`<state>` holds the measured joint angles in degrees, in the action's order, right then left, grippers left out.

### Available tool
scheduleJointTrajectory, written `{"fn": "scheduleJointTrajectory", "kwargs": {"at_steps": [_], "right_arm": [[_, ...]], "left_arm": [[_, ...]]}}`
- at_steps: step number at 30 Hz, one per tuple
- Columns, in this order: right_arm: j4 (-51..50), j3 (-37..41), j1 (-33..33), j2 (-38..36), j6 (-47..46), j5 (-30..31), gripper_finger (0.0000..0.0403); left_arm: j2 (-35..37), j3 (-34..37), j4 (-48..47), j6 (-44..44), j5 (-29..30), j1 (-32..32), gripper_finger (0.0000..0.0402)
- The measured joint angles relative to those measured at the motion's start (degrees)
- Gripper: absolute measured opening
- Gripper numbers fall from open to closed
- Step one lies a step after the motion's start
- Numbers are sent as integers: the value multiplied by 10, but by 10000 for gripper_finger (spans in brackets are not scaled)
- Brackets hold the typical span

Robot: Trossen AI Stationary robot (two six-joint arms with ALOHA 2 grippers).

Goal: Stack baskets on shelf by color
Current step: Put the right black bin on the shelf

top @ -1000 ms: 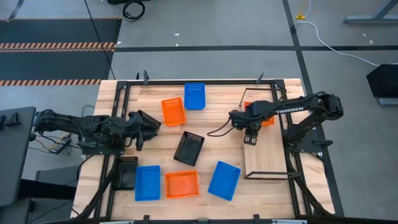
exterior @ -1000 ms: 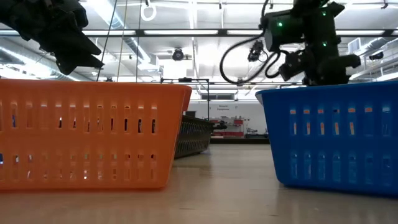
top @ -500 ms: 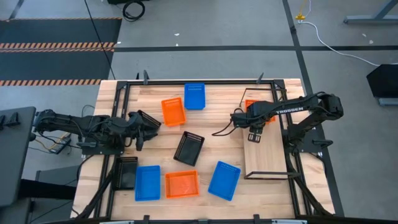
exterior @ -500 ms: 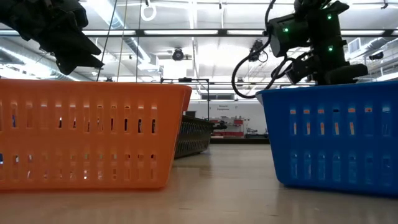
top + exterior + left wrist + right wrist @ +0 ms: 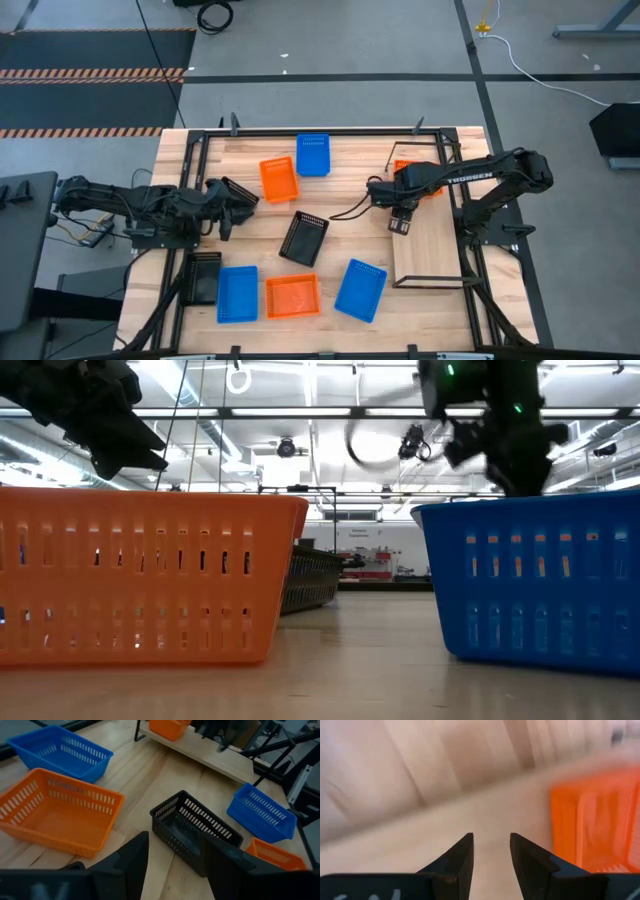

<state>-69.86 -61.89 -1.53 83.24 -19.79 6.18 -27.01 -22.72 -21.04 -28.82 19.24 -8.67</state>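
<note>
I find the right gripper (image 5: 399,224) over the shelf (image 5: 428,245), above the board's left edge and just short of the orange basket (image 5: 424,183) that sits at the shelf's far end. In the right wrist view its two dark fingers (image 5: 455,862) stand apart with a clear gap and nothing between them; bare wood shows through the gap and the orange basket (image 5: 592,827) lies off to one side. It touches nothing that I can see.

The left gripper (image 5: 228,208) waits over the table's left side. In the left wrist view its fingers (image 5: 131,861) are spread and empty, pointing at a black basket (image 5: 195,831) in mid-table.

On the tabletop (image 5: 345,165) I count an orange basket (image 5: 279,179) and a blue basket (image 5: 313,154) near the far edge, the black basket (image 5: 304,238) in the middle, and along the near edge a second black basket (image 5: 203,277), a blue one (image 5: 238,293), an orange one (image 5: 293,296) and another blue one (image 5: 361,290).

Against the earlier frames: half a second ago the right gripper was further in over the board; it has since swung back toward the board's left edge. The left arm and all baskets are unchanged.
</note>
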Motion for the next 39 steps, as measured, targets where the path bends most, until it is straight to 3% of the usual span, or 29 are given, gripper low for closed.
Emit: {"fn": "scheduleJointTrajectory", "kwargs": {"at_steps": [5, 11, 17, 24, 27, 34, 39], "right_arm": [[107, -56, 24, 0, 3, 2, 134], [355, -66, 47, 1, 78, 32, 134], [517, -67, 51, 11, 140, 69, 134], [509, -66, 33, 20, 104, 105, 134], [503, -66, 27, 23, 96, 111, 134], [492, -66, 19, 23, 115, 112, 134], [492, -66, 10, 23, 120, 112, 134]], "left_arm": [[-26, 0, 0, -5, 3, 0, 181], [-113, 0, 21, -4, 54, 0, 181], [-208, 0, 122, 32, 72, 5, 181], [-280, -1, 249, 107, -58, -1, 181], [-305, -1, 288, 166, -88, -23, 181], [-361, -41, 299, 239, -87, -86, 181], [-426, -90, 256, 261, -26, -125, 181]]}}
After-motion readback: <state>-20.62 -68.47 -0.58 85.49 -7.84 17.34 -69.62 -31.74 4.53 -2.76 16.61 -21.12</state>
